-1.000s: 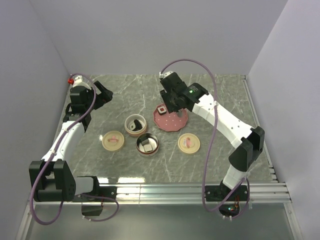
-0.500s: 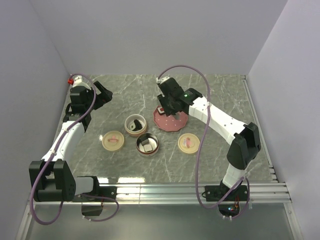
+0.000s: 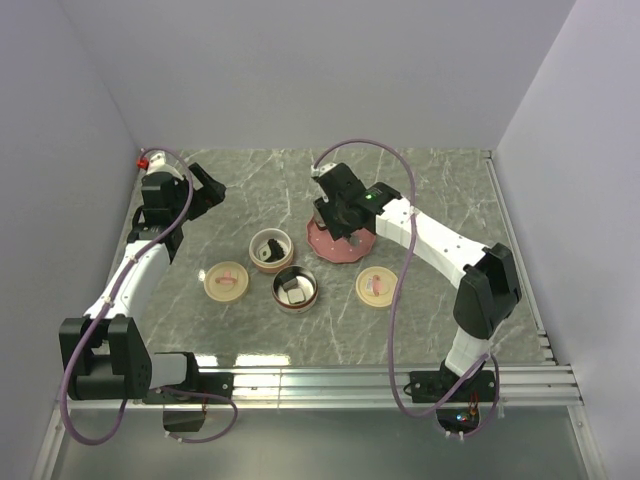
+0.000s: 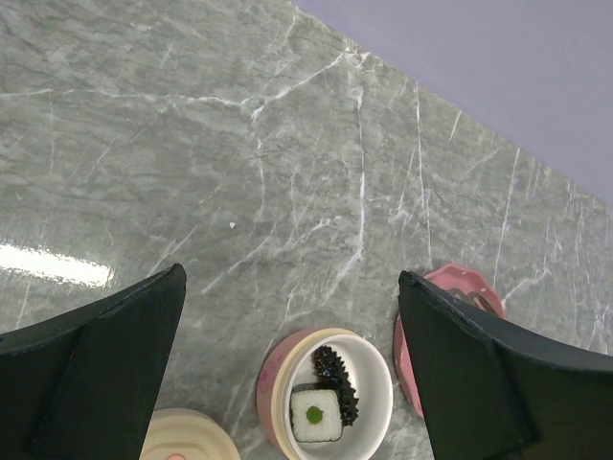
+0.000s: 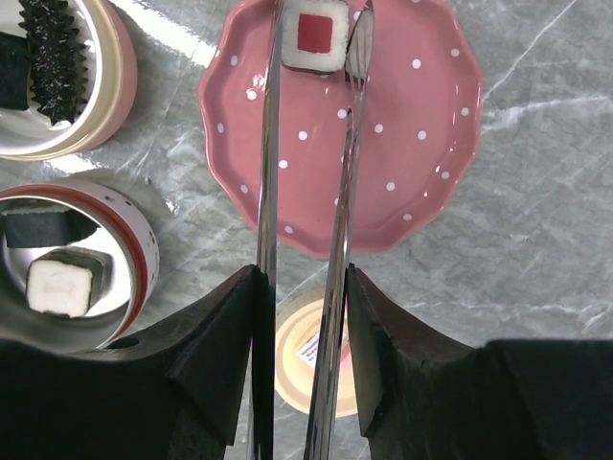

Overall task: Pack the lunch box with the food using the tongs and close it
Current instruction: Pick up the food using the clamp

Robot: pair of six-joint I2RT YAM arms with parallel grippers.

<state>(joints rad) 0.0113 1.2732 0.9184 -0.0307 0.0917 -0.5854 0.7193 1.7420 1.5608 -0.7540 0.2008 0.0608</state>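
**A:** One piece is left on the plate, as far as I can see: the square dark-rimmed sushi piece (image 5: pixel 319 36) with the red centre, at the far side of the pink polka-dotted scalloped plate (image 5: pixel 412 144). How would you take it?

**B:** The long thin grey metal tongs (image 5: pixel 267 192) straddle it, one tip on each side. I cannot tell whether the tips touch it. I would squeeze slowly and evenly with the tips low on its flat sides, so it cannot twist or pop out. I would lift only once the hold feels firm.

**A:** And the hand doing it?

**B:** The right gripper (image 5: pixel 302 280) is closed partway onto the tongs, one finger pressed against the outside of each arm. That arm reaches across from the right, its wrist bent down over the plate.

**A:** Where should the piece go?

**B:** My guess is one of the two tiers just beside the plate. The cream-and-pink round bowl (image 5: pixel 113 67) has a dark spiky piece (image 5: pixel 53 48) in it. The red-banded steel-lined round bowl (image 5: pixel 146 244) holds a white-centred piece (image 5: pixel 62 287).

**A:** The other arm?

**B:** The left gripper (image 4: pixel 289 280) has its jaws spread wide and holds nothing. It hovers over the grey marble table (image 4: pixel 192 144), well apart at the far left. The cream round lids (image 3: pixel 226 281) lie off the bowls, so closing is not yet done.
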